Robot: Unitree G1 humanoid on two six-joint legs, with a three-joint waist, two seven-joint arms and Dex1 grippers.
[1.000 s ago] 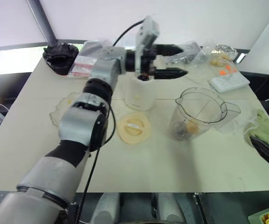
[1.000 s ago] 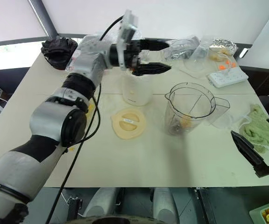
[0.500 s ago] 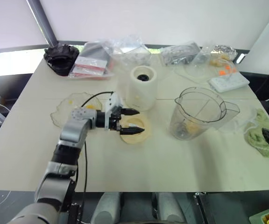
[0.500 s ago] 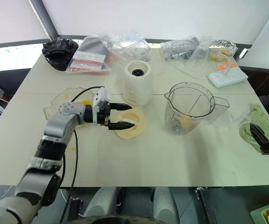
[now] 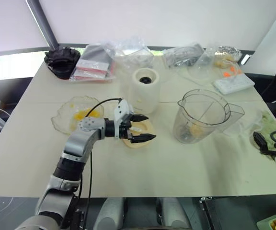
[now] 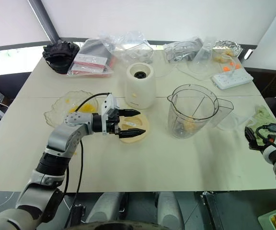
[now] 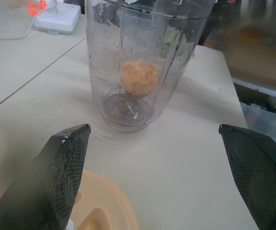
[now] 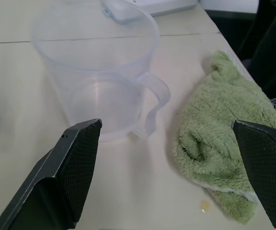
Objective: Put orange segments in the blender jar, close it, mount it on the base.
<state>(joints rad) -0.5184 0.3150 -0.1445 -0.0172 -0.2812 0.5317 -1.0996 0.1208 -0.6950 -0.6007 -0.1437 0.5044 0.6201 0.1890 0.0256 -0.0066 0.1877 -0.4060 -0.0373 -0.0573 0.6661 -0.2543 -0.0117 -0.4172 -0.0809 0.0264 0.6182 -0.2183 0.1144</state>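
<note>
The left gripper (image 5: 142, 128) is held with its two fingers spread wide and empty, one finger over the far edge of the lid (image 5: 139, 135) and one over its near edge. Compared with one second ago, the left arm is lowered from above the base (image 5: 145, 91) to just over the lid, and little further change is seen in the last half second. The lid is not yet gripped; contact cannot be confirmed.

The right gripper (image 6: 249, 137) is positioned at the right table edge, fingers spread wide and empty, facing a clear cup (image 8: 99, 72) and a green cloth (image 8: 224, 143). It is brought further into view than a second ago.

The jar (image 5: 202, 116) stands upright and open, right of the base and well apart from it. An orange piece (image 7: 139, 77) lies at its bottom, above the blade. More segments (image 5: 83, 115) remain in the dish (image 5: 61, 122), left of the lid.

Judged from this layout, loading is treated as finished and the closing step is beginning; mounting is still outstanding.

No brand, label text or other writing can be read. A small pale mark on the base front is present but is not legible.
</note>
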